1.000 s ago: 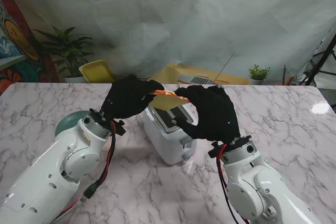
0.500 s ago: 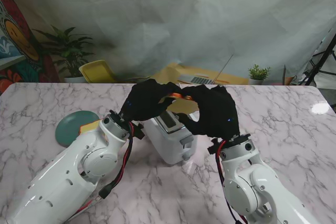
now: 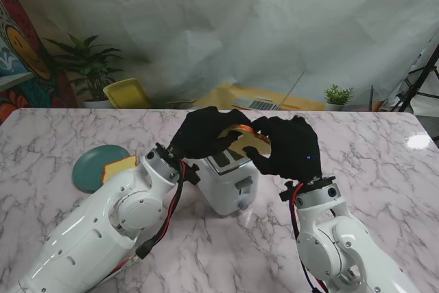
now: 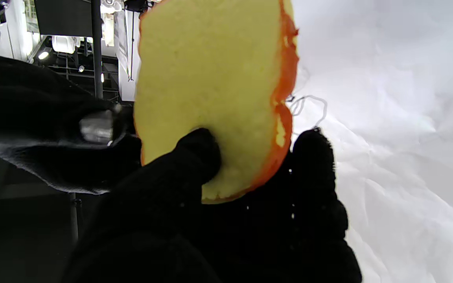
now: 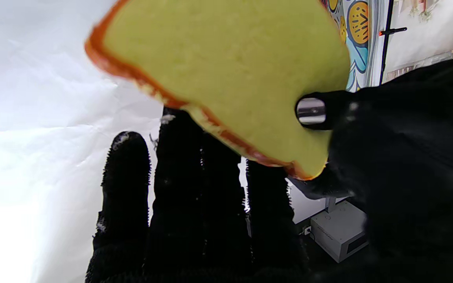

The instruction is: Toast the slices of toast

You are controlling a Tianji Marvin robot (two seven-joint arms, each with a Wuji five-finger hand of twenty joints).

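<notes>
My left hand (image 3: 202, 133) pinches toast slice (image 3: 241, 137), right hand (image 3: 291, 147) bracing it; toaster (image 3: 226, 173) slots lie at six o'clock, directly beneath.

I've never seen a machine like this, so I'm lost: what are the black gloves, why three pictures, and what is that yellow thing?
The gloves cover two robot hands on white arms. The wide picture looks down from the robot's stand; the two close-ups come from a camera on each wrist. The yellow thing is a toast slice with an orange crust, gripped by both the left hand and the right hand above a white toaster. On the marble table, to the robot's left, a teal plate carries another slice.
</notes>
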